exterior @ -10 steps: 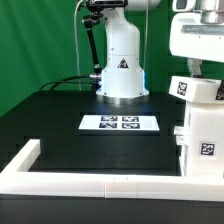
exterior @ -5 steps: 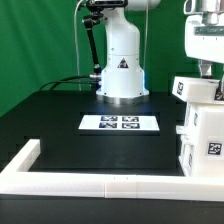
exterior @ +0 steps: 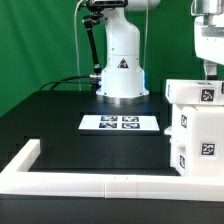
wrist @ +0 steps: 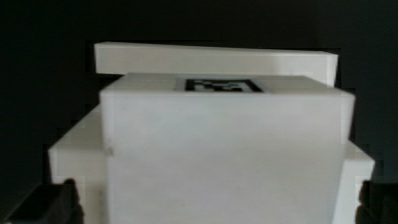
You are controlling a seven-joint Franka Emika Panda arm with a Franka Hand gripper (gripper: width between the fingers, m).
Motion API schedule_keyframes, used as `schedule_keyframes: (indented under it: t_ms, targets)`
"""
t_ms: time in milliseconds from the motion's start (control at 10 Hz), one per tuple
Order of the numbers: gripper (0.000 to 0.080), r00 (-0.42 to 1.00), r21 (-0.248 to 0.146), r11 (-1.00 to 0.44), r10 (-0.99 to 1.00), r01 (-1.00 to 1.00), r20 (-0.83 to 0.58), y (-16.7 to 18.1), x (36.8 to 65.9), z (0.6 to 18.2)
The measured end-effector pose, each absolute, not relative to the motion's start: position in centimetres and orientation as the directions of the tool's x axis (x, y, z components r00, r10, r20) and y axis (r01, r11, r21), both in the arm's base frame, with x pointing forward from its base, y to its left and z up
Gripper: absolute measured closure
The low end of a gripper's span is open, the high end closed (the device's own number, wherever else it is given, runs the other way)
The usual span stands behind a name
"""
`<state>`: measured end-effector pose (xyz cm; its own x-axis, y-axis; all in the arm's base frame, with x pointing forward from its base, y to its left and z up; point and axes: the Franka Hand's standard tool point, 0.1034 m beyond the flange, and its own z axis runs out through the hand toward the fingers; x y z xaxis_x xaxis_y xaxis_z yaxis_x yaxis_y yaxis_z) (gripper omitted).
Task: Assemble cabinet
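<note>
The white cabinet [exterior: 198,140] stands at the exterior view's right, against the border rail, with black-and-white tags on its faces. A smaller white block [exterior: 192,92] with a tag on its front face sits at its top. My gripper [exterior: 210,70] comes down from above onto this block. In the wrist view the tagged white block [wrist: 222,130] fills the gap between my dark fingertips [wrist: 54,205], which stand open on both of its sides. My gripper [wrist: 215,206] is open. A wider white panel [wrist: 214,58] shows behind the block.
The marker board [exterior: 120,123] lies flat mid-table in front of the robot's white base [exterior: 122,65]. A long low white border rail [exterior: 90,183] runs along the front, with a short arm [exterior: 25,155] at the exterior view's left. A green backdrop stands behind.
The white block and the cabinet under it have shifted toward the exterior view's left and turned, so the block's tag now faces the exterior camera. My gripper has stayed at about the same height.
</note>
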<state>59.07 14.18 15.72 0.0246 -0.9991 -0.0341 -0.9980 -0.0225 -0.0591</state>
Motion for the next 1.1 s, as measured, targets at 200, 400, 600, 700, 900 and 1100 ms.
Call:
schedule_keyframes:
  t_ms: [200, 400, 600, 700, 900, 1100]
  targets:
    - [0.0002, 0.054, -0.076, -0.05, -0.997, -0.996, -0.06, 14.4, 59.1, 16.8]
    - [0.0002, 0.064, -0.089, -0.057, -0.995, -0.994, -0.071, 14.4, 58.6, 17.6]
    - [0.0002, 0.107, -0.092, -0.1, -0.992, -0.991, -0.071, 14.5, 58.5, 17.6]
    - [0.0002, 0.11, -0.092, -0.103, -0.991, -0.99, -0.071, 14.6, 58.5, 17.6]
    - [0.0002, 0.32, -0.089, -0.315, -0.946, -0.945, -0.046, 14.6, 58.7, 17.9]
    - [0.0002, 0.527, -0.102, -0.523, -0.85, -0.846, -0.018, 15.0, 58.9, 18.1]
